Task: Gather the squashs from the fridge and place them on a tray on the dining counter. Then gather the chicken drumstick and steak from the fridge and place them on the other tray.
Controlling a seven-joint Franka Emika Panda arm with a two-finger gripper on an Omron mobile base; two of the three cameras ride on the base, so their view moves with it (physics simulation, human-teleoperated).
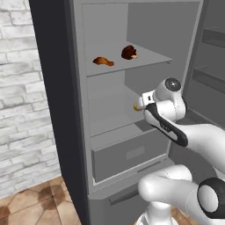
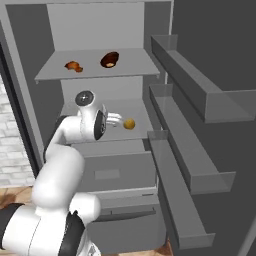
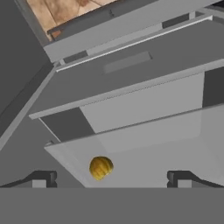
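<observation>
Reaching into the open fridge [image 1: 61,110], door swung wide, arm stretched toward the middle shelf [image 2: 140,131]. Step in hand looks like gathering squash, first half of the task, nothing carried yet. Top shelf [image 1: 154,56] holds the steak [image 1: 129,52], dark rounded lump, and the chicken drumstick [image 1: 103,61], orange-brown, lying well apart to its left; both for later. Drawer [image 1: 127,156] below is shut. Claw [image 3: 111,177] is released, jaws spread wide, nothing between them, hovering just short of the squash [image 3: 101,167]. Squash is a small yellow-tan ball sitting on the middle shelf, near its front edge, roughly centred between the fingertips in the hand view. Next move probably is to advance and close. Round shape, may roll if nudged.
</observation>
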